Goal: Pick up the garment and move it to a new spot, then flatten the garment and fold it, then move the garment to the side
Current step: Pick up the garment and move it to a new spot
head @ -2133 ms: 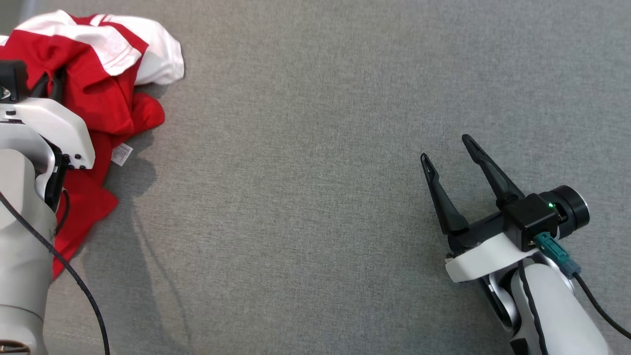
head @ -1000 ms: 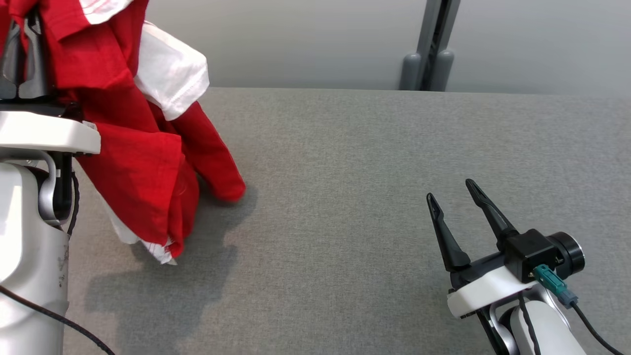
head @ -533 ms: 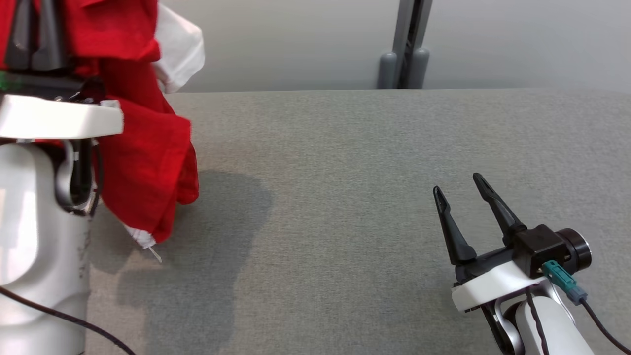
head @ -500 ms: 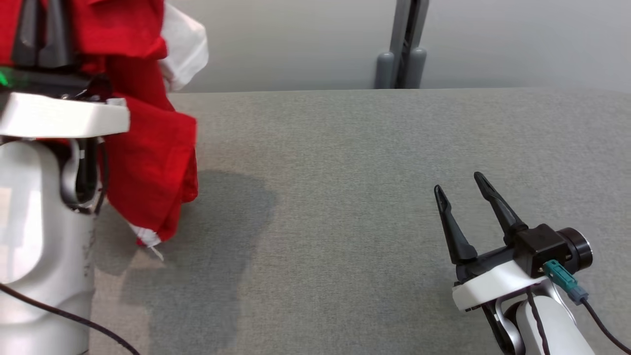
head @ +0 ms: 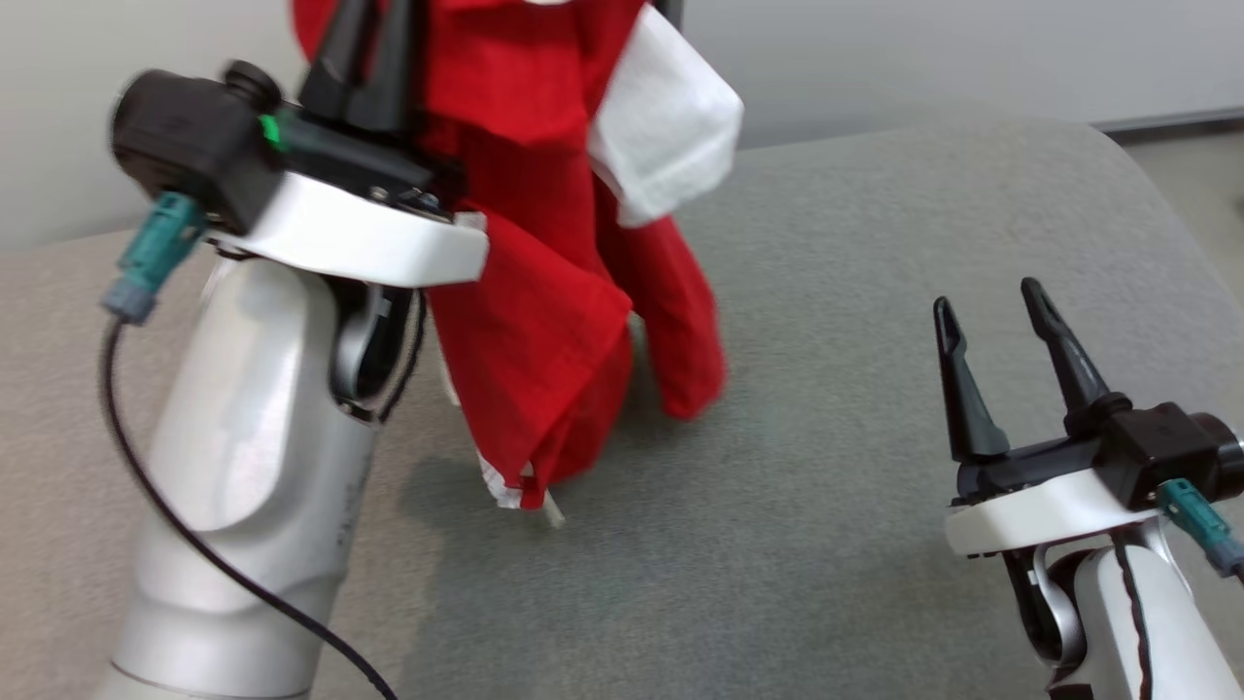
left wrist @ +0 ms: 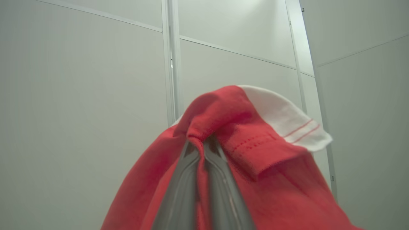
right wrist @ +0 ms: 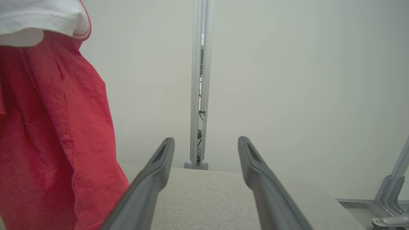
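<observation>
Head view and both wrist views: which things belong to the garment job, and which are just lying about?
Job:
- red and white garment, hanging from the shut left hand
- right hand, open and empty
- grey table, the work surface

Just there:
- metal post against the wall
- metal stand foot beside the table

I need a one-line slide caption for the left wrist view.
Left end effector shut on the red-and-white garment, before a pale wall.
</observation>
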{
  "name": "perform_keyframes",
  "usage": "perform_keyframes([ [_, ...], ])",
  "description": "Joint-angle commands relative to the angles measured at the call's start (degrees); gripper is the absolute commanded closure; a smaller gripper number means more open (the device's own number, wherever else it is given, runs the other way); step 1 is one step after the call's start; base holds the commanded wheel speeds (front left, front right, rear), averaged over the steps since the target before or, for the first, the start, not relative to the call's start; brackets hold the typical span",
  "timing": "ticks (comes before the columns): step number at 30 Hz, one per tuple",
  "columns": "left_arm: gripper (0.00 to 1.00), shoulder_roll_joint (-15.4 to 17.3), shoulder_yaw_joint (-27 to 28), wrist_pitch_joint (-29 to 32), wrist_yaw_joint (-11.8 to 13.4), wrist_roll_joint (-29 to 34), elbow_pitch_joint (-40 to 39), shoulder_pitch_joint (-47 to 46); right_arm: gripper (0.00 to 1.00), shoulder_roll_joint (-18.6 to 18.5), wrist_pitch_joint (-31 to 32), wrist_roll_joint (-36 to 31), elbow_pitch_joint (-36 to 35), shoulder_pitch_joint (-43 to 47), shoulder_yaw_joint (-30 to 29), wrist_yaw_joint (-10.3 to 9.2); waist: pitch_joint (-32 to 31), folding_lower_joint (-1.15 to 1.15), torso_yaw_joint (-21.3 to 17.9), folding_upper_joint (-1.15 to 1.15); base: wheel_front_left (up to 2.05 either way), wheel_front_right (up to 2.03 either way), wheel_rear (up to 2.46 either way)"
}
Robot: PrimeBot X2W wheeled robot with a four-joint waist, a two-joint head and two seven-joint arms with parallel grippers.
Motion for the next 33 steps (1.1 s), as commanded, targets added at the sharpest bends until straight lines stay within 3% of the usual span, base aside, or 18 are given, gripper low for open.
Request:
perform_keyframes([
  [1,1.0,-0.05,-1.38,-0.04,0.82,-0.27,1.53,0.36,0.0,-0.2,-0.29,0.15,-0.71,-0.74,-0.72,0.01,1.6,0.0,-3.12,0.0,0.0,0.0,0.0],
  [7,1.0,-0.33,-6.13,-0.09,2.67,3.02,8.97,2.01,0.0,-0.19,-0.29,0.78,-1.81,-1.66,-1.44,0.01,4.08,0.0,-7.18,0.0,0.0,0.0,0.0],
  [10,1.0,-0.44,-9.16,-0.1,3.86,6.06,17.21,4.57,0.0,-0.21,-0.29,1.81,-2.25,-2.14,-0.95,0.01,6.62,0.0,-10.81,0.0,0.0,0.0,0.0],
  [16,1.0,-0.46,-12.85,-0.1,4.57,7.56,24.26,7.47,0.0,-0.2,-0.29,2.38,-1.77,-2.27,-0.32,0.01,8.14,0.0,-13.02,0.0,0.0,0.0,0.0],
  [17,0.95,-0.48,-13.51,-0.09,4.84,7.44,25.35,7.9,0.0,-0.2,-0.29,2.44,-1.66,-2.3,-0.26,0.01,8.2,0.0,-13.13,0.0,0.0,0.0,0.0],
  [18,0.52,-0.48,-13.75,-0.1,5.78,7.47,25.93,8.0,0.0,-0.21,-0.29,2.43,-1.53,-2.34,-0.21,0.01,8.23,0.0,-13.17,0.0,0.0,0.0,0.0],
  [19,0.0,-0.46,-14.12,-0.09,5.76,6.49,26.72,8.23,0.0,-0.2,-0.29,2.39,-1.4,-2.4,-0.03,0.01,8.18,0.0,-13.15,0.0,0.0,0.0,0.0],
  [27,0.0,-0.52,-13.83,-0.1,7.73,4.45,20.69,9.49,0.0,-0.27,-0.29,0.51,-2.56,-1.86,-0.56,0.0,6.04,0.0,-8.46,0.0,0.0,0.0,0.0],
  [33,0.0,-0.44,-10.36,-0.07,7.27,5.97,13.37,13.25,0.0,-0.28,-0.29,-1.61,-2.72,-0.27,-0.67,0.0,2.94,0.0,-2.62,0.0,0.0,0.0,0.0],
])
